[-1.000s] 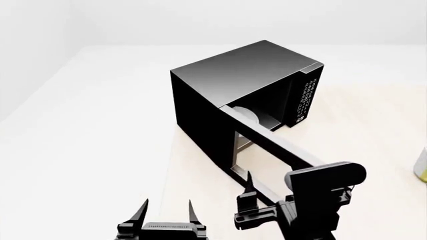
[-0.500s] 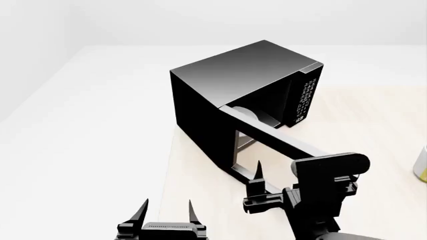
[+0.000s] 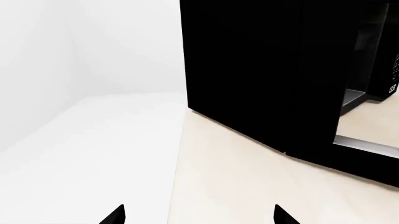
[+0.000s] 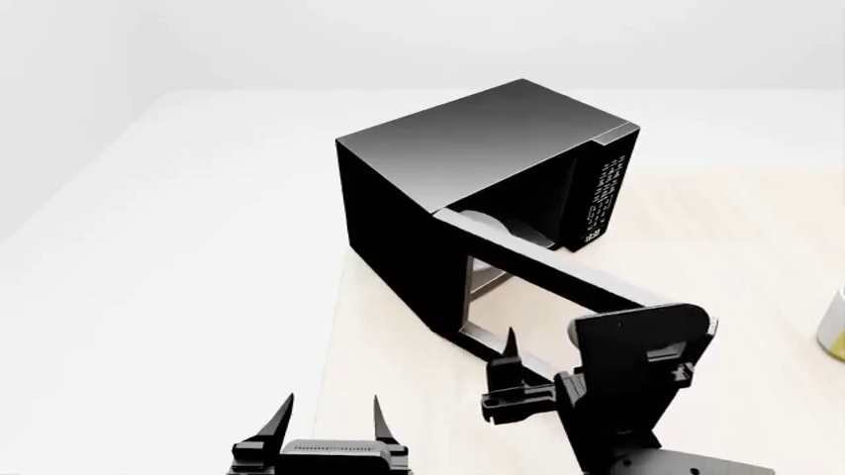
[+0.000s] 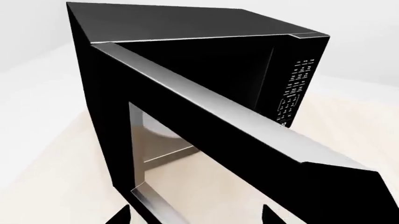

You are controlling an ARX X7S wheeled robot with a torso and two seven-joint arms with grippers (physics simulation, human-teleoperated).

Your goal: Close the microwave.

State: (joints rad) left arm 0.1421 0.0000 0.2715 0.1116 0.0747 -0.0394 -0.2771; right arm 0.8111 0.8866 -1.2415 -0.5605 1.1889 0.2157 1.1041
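The black microwave (image 4: 449, 148) stands on the beige table with its door (image 4: 555, 282) swung wide open toward me. Its white-marked keypad (image 4: 601, 198) and the white plate (image 4: 496, 226) inside both show. My right gripper (image 4: 539, 354) is open at the outer face of the door's free end. In the right wrist view the door (image 5: 218, 121) crosses the frame diagonally, and its lower edge runs between the spread fingertips (image 5: 118, 217). My left gripper (image 4: 330, 421) hangs open and empty near the table's left edge, apart from the microwave (image 3: 249, 70).
The beige table (image 4: 739, 228) ends just left of the microwave, with a white surface (image 4: 172, 257) beyond that edge. A yellow-green object (image 4: 834, 332) is cut off at the right border of the head view.
My right gripper has moved forward and slightly right along the door's outer face. The door's free end has swung a little toward the microwave. The left arm has not moved.
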